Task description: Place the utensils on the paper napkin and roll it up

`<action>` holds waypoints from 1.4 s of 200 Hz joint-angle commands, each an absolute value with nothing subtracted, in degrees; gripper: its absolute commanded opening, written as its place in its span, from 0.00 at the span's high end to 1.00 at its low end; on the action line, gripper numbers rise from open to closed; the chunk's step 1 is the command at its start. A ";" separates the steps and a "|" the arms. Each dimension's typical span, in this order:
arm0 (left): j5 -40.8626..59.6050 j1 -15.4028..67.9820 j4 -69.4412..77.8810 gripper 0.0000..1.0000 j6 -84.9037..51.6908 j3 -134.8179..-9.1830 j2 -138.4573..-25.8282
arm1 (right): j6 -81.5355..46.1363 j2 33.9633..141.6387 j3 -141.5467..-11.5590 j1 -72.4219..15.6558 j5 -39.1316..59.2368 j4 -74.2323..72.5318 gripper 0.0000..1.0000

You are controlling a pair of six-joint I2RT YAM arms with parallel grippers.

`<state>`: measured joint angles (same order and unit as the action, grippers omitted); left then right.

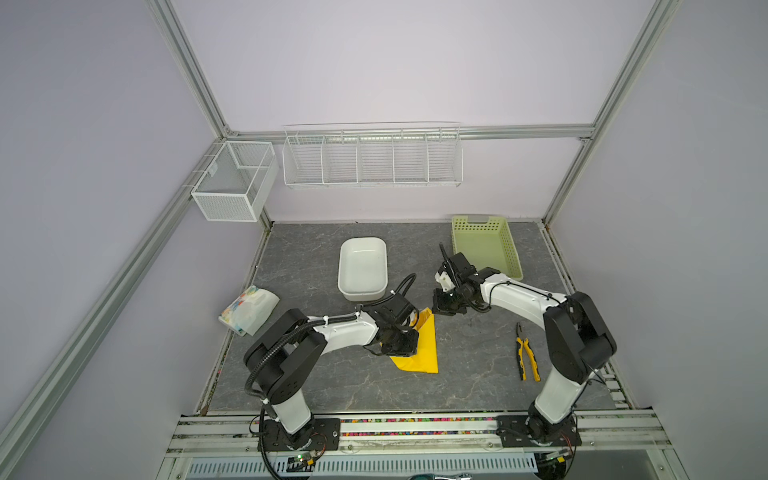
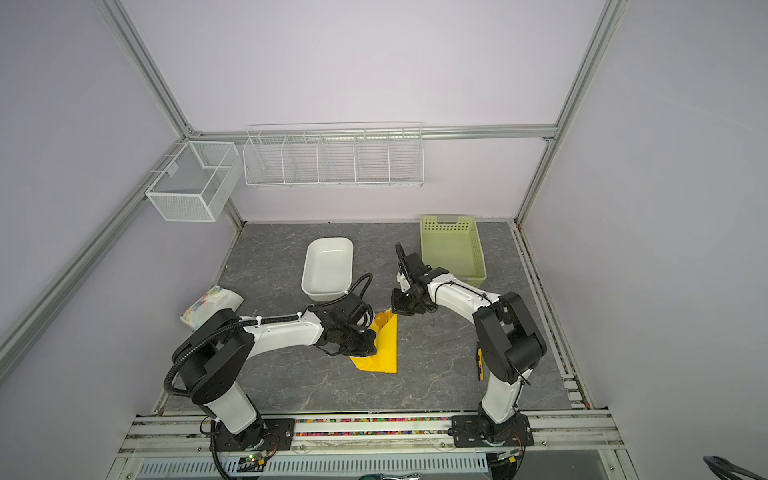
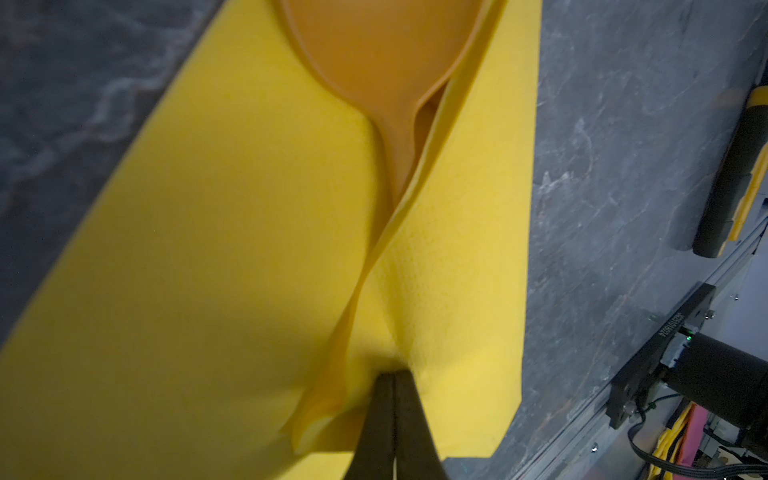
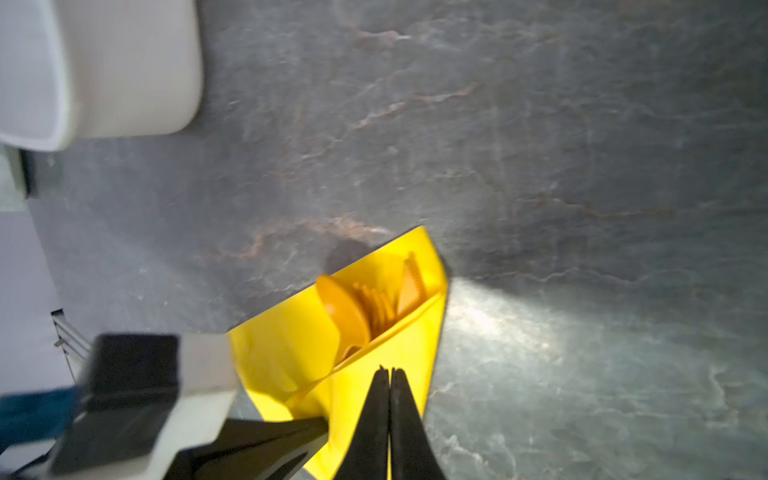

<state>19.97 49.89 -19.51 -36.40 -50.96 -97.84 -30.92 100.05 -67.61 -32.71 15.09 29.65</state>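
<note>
The paper napkin (image 1: pixel 424 351) (image 2: pixel 385 351) lies mid-table, its right side folded over the utensils into a long wedge. In the left wrist view the orange spoon (image 3: pixel 386 62) sits in the fold of the napkin (image 3: pixel 208 291). My left gripper (image 3: pixel 392 376) is shut, its tips pinched into the folded flap near the wedge's near end. In the right wrist view the spoon (image 4: pixel 343 309), a fork (image 4: pixel 376 305) and a serrated knife (image 4: pixel 411 282) poke out of the napkin's (image 4: pixel 282 349) far opening. My right gripper (image 4: pixel 386 370) (image 1: pixel 445 306) is shut over that end; I cannot tell if it touches.
A white tub (image 1: pixel 362 242) stands behind the napkin and a green basket (image 1: pixel 513 249) at the back right. Yellow-and-black pliers (image 1: pixel 527 353) lie to the right by the right arm. A printed white packet (image 1: pixel 249 309) lies at the left edge. Wire racks (image 1: pixel 372 158) hang on the back wall.
</note>
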 commanded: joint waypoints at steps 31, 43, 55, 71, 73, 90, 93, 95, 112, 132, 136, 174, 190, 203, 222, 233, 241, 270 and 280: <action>16.61 49.70 -23.52 1.00 -36.87 -47.86 -98.00 | -39.09 97.93 -63.11 -37.61 19.13 25.79 0.87; 16.83 49.69 -23.25 1.00 -36.94 -47.72 -97.94 | -40.13 98.74 -62.89 -38.71 19.48 24.99 0.87; 16.79 49.69 -23.30 1.00 -36.92 -47.70 -97.77 | -40.98 99.61 -62.71 -39.94 19.62 24.28 0.86; 16.79 49.74 -23.29 1.00 -36.92 -47.72 -97.65 | -41.94 100.79 -62.93 -41.21 19.39 24.00 0.86; 16.81 49.70 -23.29 1.00 -36.94 -47.70 -97.65 | -42.06 100.96 -62.93 -41.28 19.35 23.93 0.86; 16.79 49.71 -23.23 1.00 -36.96 -47.71 -97.63 | -43.03 102.32 -62.69 -42.31 19.34 22.85 0.84; 16.79 49.73 -23.25 1.00 -36.92 -47.65 -97.67 | -43.19 102.58 -62.63 -42.48 19.34 22.60 0.84; 16.85 49.70 -23.21 1.00 -36.87 -47.70 -97.67 | -43.34 102.79 -62.59 -42.52 19.38 22.48 0.84; 16.87 49.68 -23.03 1.00 -36.96 -47.52 -97.65 | -43.99 104.40 -62.58 -43.32 19.38 21.98 0.82; 16.94 49.71 -22.94 1.00 -36.91 -47.46 -97.63 | -44.34 105.52 -62.41 -43.77 19.25 21.65 0.82; 17.01 49.71 -22.94 1.00 -36.91 -47.37 -97.67 | -44.39 105.79 -62.34 -43.90 19.17 21.55 0.82; 17.05 49.65 -22.85 1.00 -36.87 -47.39 -97.73 | -44.08 107.35 -62.40 -44.24 18.20 22.84 0.76; 17.17 49.66 -22.85 1.00 -36.85 -47.44 -97.89 | -44.01 107.73 -62.40 -44.46 18.13 22.97 0.75; 17.20 49.66 -22.85 1.00 -36.88 -47.54 -97.92 | -43.94 107.89 -62.45 -44.47 17.79 23.37 0.73; 17.22 49.69 -22.84 1.00 -36.90 -47.40 -97.87 | -43.69 107.75 -62.62 -44.43 17.75 23.55 0.70; 17.22 49.69 -22.85 1.00 -36.90 -47.54 -97.86 | -43.69 107.74 -62.84 -44.45 17.75 23.60 0.70; 17.22 49.60 -22.86 1.00 -36.88 -47.55 -97.87 | -43.72 107.75 -62.87 -44.45 17.75 23.53 0.69; 17.18 49.62 -22.94 1.00 -36.91 -47.63 -97.92 | -43.97 107.91 -63.01 -44.52 18.32 23.12 0.66; 17.16 49.62 -22.94 1.00 -36.89 -47.63 -97.93 | -44.00 107.93 -62.93 -44.54 18.30 23.20 0.64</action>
<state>19.66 48.95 -20.25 -37.28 -49.21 -96.09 -42.61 105.41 -63.44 -43.24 19.59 22.44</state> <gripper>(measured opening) 0.047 0.349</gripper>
